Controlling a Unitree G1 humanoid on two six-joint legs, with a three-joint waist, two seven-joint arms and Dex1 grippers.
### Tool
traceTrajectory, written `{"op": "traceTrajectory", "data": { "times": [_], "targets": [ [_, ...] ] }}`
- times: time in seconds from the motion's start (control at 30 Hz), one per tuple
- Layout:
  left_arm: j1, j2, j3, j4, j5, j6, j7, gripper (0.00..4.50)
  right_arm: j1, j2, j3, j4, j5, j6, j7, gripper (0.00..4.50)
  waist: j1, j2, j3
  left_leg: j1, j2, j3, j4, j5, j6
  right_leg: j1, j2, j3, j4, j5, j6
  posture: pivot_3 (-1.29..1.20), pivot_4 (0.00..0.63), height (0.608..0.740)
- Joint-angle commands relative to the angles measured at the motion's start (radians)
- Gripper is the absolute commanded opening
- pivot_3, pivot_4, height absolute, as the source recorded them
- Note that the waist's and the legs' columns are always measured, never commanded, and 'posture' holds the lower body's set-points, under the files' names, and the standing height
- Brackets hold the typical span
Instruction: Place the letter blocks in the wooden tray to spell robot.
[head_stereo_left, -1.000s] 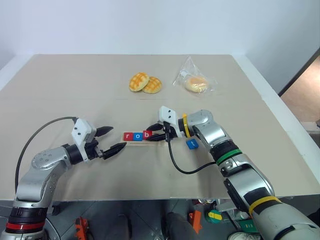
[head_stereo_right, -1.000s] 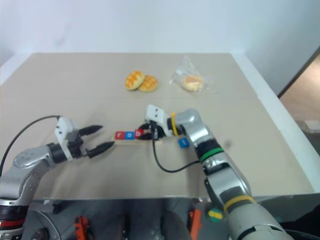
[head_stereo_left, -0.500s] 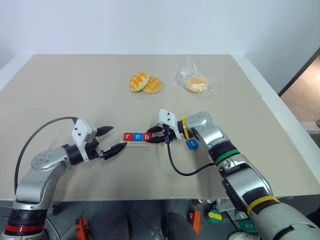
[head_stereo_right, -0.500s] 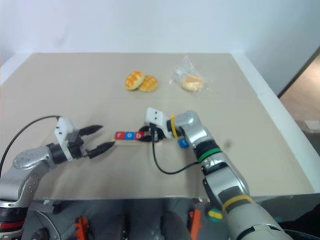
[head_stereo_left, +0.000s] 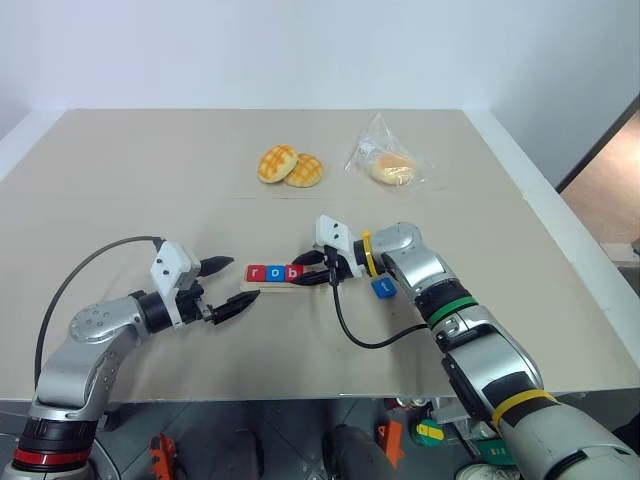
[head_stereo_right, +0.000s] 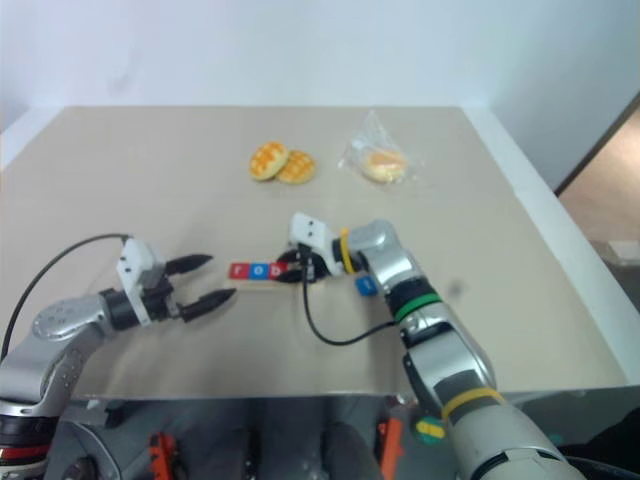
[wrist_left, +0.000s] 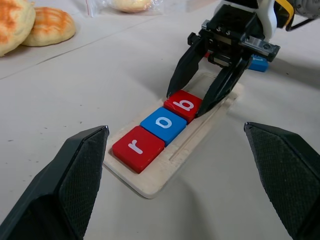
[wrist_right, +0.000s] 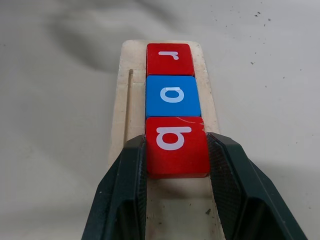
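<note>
We note the right gripper (wrist_right: 176, 150) pinching the red b block (wrist_right: 176, 144) by its side edges, third in the wooden tray (wrist_left: 200, 135) mid-desk; the small rigid, likely slick tile suits this edge grip; left gripper (head_stereo_left: 232, 283) open, empty

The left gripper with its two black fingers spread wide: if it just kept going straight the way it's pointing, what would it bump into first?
Probably the wooden tray: its near end lies between the left gripper fingers' line, with the red r block just behind. Depth is hard to judge, so it might pass over it.
</note>
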Motion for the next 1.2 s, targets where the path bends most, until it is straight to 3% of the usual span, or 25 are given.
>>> {"op": "traceTrajectory", "data": {
  "times": [0.03, 0.07, 0.17, 0.27, 0.57, 0.8, 1.0, 1.2],
  "targets": [
    [-0.014, 0.007, -0.006, -0.032, 0.003, -0.023, -0.006, 4.5, 0.008, -0.007, -0.02, -0.109, 0.031, 0.05, 0.021, 2.42, 0.0, 0.0, 0.0, 0.0, 0.0, 0.0, 0.0, 0.0, 0.0, 0.0, 0.0, 0.0, 0.0, 0.0, 0.0, 0.0, 0.15, 0.74],
    [-0.021, 0.007, -0.008, -0.025, 0.005, -0.025, -0.008, 4.5, 0.016, -0.009, -0.019, -0.109, 0.026, 0.046, 0.017, 2.59, 0.0, 0.0, 0.0, 0.0, 0.0, 0.0, 0.0, 0.0, 0.0, 0.0, 0.0, 0.0, 0.0, 0.0, 0.0, 0.0, 0.15, 0.74],
    [-0.029, 0.012, -0.012, -0.013, 0.01, -0.029, -0.013, 4.5, 0.024, -0.016, -0.019, -0.112, 0.019, 0.045, 0.006, 3.87, 0.0, 0.0, 0.0, 0.0, 0.0, 0.0, 0.0, 0.0, 0.0, 0.0, 0.0, -0.001, -0.001, 0.0, 0.0, 0.0, 0.15, 0.74],
    [-0.028, 0.014, -0.013, -0.012, 0.011, -0.031, -0.013, 4.5, 0.023, -0.02, -0.021, -0.106, 0.014, 0.043, 0.001, 4.45, 0.0, 0.0, 0.0, 0.0, 0.0, 0.0, 0.0, 0.0, 0.0, 0.0, 0.0, 0.0, -0.001, 0.0, 0.0, 0.0, 0.15, 0.74],
    [-0.012, 0.026, -0.005, -0.015, 0.009, -0.048, -0.026, 4.5, 0.014, -0.035, -0.065, -0.144, 0.046, 0.075, -0.041, 4.45, 0.0, 0.0, 0.0, 0.0, 0.0, 0.0, -0.001, 0.0, 0.0, 0.0, 0.0, 0.0, -0.001, 0.0, 0.0, 0.0, 0.15, 0.74],
    [-0.019, 0.057, -0.046, -0.082, -0.019, -0.04, -0.111, 4.5, 0.05, -0.104, -0.18, -0.263, 0.11, 0.193, -0.12, 4.45, 0.002, 0.0, 0.0, -0.001, 0.0, 0.0, -0.001, 0.0, 0.0, 0.0, 0.0, -0.001, -0.002, 0.0, 0.0, 0.0, 0.15, 0.74],
    [-0.04, 0.11, -0.104, -0.158, -0.062, 0.028, -0.183, 4.5, 0.281, -0.245, -0.345, -0.558, 0.131, 0.352, -0.327, 4.45, 0.012, 0.001, 0.0, -0.006, -0.002, -0.003, -0.001, -0.001, -0.001, 0.0, -0.003, -0.004, -0.007, -0.001, 0.002, 0.0, 0.15, 0.74],
    [-0.071, 0.098, -0.12, -0.128, -0.057, 0.025, -0.191, 4.5, 0.391, -0.276, -0.338, -0.619, 0.138, 0.353, -0.355, 4.45, -0.006, 0.002, 0.001, -0.004, 0.001, -0.001, -0.001, -0.001, -0.001, -0.001, 0.002, -0.001, -0.007, -0.002, 0.005, 0.0, 0.15, 0.74]
  ]
}}
